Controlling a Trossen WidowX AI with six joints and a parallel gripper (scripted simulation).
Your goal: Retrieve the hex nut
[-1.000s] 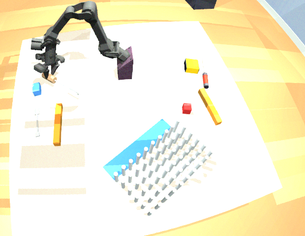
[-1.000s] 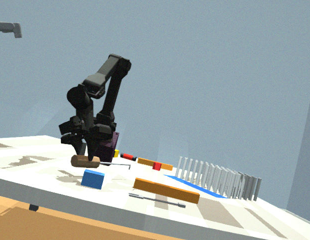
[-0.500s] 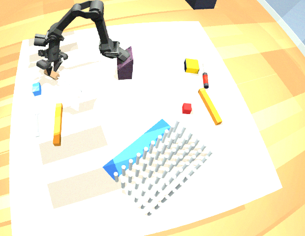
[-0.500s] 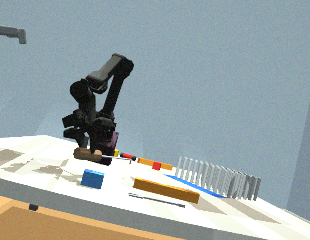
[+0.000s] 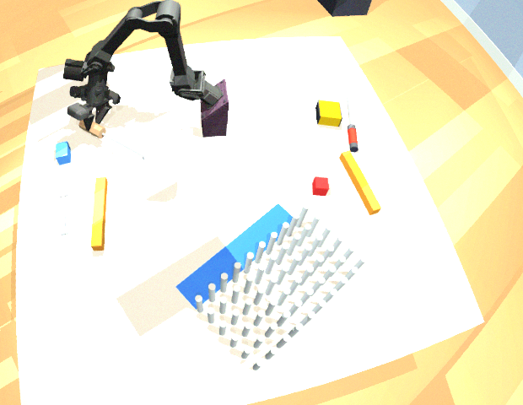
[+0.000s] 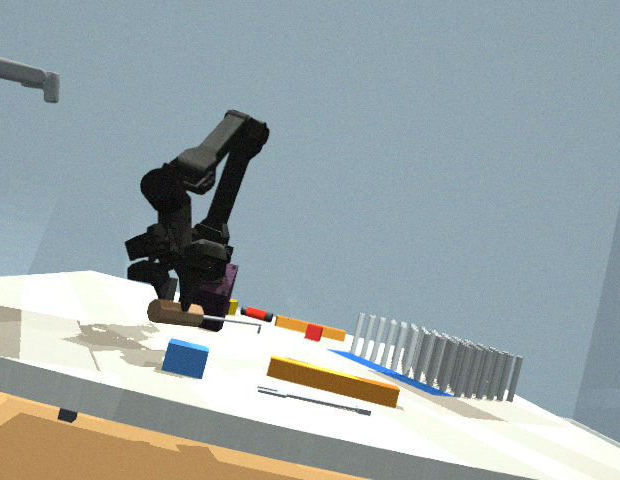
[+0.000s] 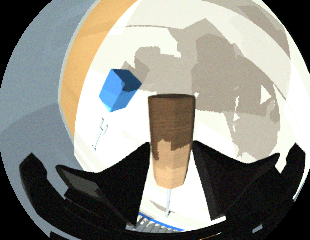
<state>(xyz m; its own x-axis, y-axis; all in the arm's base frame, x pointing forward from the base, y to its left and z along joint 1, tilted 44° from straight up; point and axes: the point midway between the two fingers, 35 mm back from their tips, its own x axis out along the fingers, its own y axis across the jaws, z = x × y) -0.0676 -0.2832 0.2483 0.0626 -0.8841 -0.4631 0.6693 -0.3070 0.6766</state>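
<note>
My gripper [image 5: 94,125] [image 6: 176,304] [image 7: 171,146] is shut on the wooden handle of the hook tool [image 5: 92,128] [image 6: 160,311] [image 7: 172,117]. The tool is held a little above the table, its thin rod and bent tip pointing towards the spacer side. The standing grey spacers [image 5: 237,272] [image 6: 426,356] form a dense field, with the blue taped strip [image 5: 205,277] [image 6: 382,370] along its front. A thin grey tool [image 6: 320,400] [image 7: 99,135] lies near the table edge; a red-handled tool [image 5: 353,137] [image 6: 256,313] lies farther off. I cannot make out the nut.
A blue block [image 5: 62,153] [image 6: 185,358] [image 7: 118,91] is close to the held handle. One orange bar [image 5: 99,213] [image 6: 331,381] lies beside the thin tool, another [image 5: 359,183] near the red-handled tool. A red cube [image 5: 320,186] and a yellow block [image 5: 329,113] stand farther away.
</note>
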